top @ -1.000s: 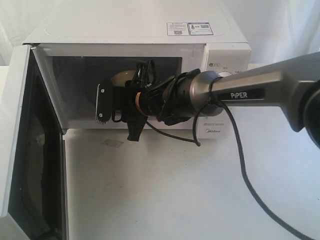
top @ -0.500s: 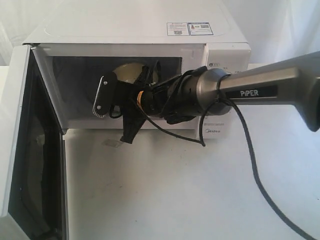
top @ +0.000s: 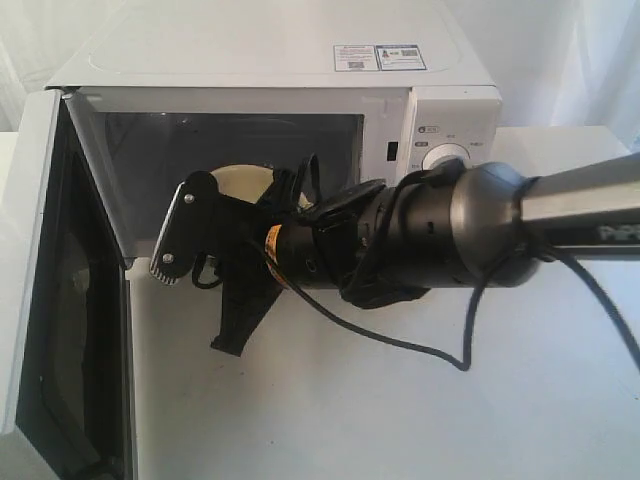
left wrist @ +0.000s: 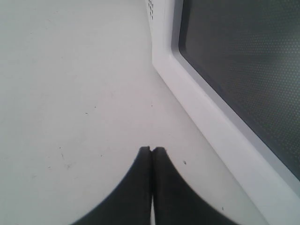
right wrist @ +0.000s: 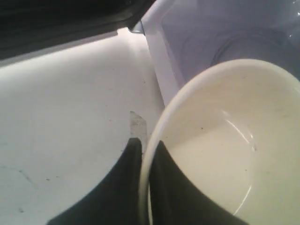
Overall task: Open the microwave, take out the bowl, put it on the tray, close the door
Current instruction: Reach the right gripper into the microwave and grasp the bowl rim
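At near left, wide-open door (top: 40, 300). Just beside it, over the desk (left wrist: 70, 93), left tool (left wrist: 152, 149) pressed fully together, gripping nothing. Farther in, right tool (right wrist: 146, 143) pinched tight on the rim of the bowl (right wrist: 225, 140), one finger inside, one outside. Bowl held tilted at the cavity mouth of the microwave (top: 270, 60), far centre.

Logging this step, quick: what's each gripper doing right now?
Left gripper: shut, holding nothing.
Right gripper: shut on the bowl, pinching its rim.
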You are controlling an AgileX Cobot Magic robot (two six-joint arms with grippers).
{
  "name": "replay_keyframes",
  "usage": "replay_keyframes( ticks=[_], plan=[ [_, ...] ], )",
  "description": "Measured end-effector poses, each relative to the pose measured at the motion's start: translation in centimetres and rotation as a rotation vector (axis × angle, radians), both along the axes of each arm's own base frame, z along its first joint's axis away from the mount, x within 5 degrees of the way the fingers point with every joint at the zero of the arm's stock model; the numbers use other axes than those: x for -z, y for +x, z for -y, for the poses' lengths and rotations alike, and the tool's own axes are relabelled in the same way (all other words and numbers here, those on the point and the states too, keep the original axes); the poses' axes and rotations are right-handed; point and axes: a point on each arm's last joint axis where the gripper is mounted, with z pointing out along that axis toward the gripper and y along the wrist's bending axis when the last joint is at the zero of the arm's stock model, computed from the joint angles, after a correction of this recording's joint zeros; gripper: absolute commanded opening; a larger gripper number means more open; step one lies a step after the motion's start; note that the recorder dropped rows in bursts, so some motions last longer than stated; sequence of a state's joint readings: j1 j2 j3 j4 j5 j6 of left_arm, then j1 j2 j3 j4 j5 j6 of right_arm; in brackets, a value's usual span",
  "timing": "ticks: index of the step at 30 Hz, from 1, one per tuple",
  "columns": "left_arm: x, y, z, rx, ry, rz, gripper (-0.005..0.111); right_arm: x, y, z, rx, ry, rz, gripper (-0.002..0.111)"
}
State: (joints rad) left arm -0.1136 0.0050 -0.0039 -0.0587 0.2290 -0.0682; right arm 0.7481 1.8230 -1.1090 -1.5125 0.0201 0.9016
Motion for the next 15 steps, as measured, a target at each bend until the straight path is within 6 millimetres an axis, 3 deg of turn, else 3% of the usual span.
replay_keyframes(
  ticks=[8,15],
  plan=[
    [0.0,0.0,0.0,0.000,0.000,0.000,0.000,-2.7,-3.4,2.4,0.090,0.073,-0.010,0.000],
    [0.0,0.0,0.0,0.000,0.000,0.000,0.000,-2.9,-6.5,2.9,-0.009,0.198,-0.161,0.000]
  ],
)
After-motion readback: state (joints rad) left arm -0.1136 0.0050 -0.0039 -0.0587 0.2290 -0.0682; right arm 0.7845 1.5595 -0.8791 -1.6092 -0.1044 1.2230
